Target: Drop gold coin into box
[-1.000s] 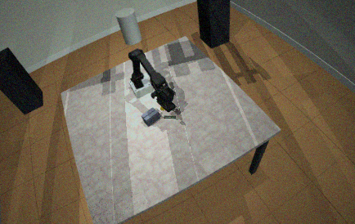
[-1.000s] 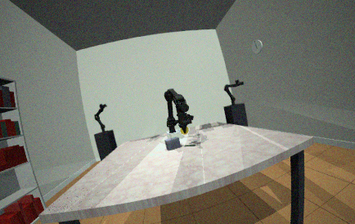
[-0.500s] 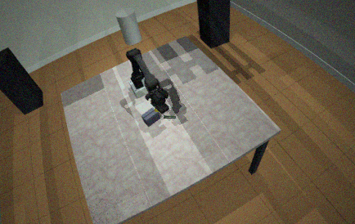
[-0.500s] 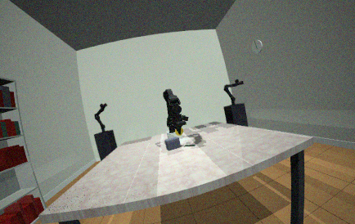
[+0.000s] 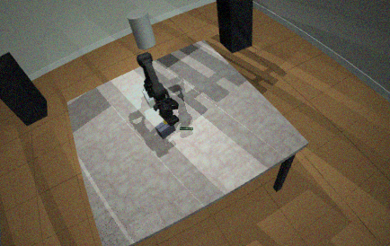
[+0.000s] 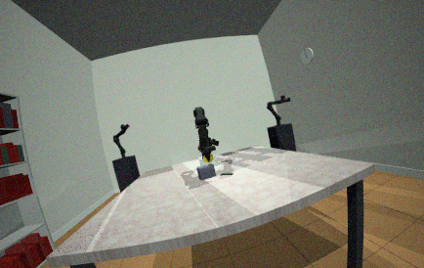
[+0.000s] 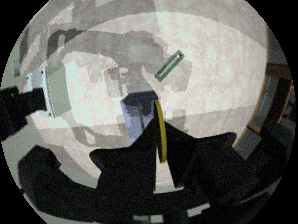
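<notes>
half done, by my reckoning: your jaws grip the coin near the box; aligning and dropping it remain.

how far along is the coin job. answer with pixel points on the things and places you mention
The coin (image 7: 161, 132) is out of its green holder (image 5: 186, 128) (image 6: 227, 174) (image 7: 169, 66), which stands vacant. It is now in hand, pinched in the gripper (image 7: 161, 142) above or near the grey box (image 5: 165, 130) (image 6: 206, 171) (image 7: 135, 117). Left: line it up with the slot, then release it inside.
</notes>
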Action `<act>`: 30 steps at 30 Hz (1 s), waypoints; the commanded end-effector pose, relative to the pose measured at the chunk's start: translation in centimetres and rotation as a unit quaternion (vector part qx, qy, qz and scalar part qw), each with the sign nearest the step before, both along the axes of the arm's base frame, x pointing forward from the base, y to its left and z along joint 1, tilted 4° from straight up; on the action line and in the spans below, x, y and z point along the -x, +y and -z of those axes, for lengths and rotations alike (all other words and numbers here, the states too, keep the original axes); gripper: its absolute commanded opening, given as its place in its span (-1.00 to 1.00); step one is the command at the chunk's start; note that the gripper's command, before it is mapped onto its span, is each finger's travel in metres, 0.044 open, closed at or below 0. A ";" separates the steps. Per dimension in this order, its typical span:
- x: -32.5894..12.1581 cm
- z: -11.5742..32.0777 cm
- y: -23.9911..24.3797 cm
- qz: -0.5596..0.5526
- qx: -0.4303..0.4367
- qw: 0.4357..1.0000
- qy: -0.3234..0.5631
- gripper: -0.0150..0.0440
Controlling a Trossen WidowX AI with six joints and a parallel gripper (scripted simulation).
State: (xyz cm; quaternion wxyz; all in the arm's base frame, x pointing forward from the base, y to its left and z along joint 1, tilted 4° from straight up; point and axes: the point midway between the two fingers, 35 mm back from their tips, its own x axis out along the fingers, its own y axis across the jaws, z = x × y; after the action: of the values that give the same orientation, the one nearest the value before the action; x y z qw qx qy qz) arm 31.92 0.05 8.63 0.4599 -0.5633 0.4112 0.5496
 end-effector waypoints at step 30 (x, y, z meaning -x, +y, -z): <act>1.5 0.1 -3.1 -0.001 0.001 1.000 0.001 -0.49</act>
State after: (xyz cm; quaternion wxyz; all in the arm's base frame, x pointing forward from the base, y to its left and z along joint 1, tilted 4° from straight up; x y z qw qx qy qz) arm 30.42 -2.96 8.41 0.4593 -0.5639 0.4107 0.5499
